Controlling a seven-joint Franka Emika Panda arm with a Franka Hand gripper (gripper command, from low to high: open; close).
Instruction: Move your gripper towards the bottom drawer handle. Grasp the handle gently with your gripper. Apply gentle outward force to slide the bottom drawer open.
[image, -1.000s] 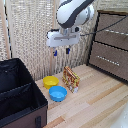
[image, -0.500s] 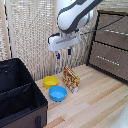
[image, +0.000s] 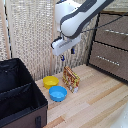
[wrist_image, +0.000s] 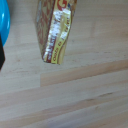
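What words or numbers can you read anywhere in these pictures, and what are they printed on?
None can be read for certain.
Box: red and yellow print with large letters and a line of small text along its edge, all too blurred to read in the wrist view; too small in the exterior view.
Blue bowl, yellow bowl, black bin, dresser, gripper: no text visible.

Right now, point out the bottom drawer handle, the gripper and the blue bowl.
bottom drawer handle (image: 107, 61), exterior view, middle of bar.
gripper (image: 67, 54), exterior view, between its fingers.
blue bowl (image: 57, 93), exterior view, inside.
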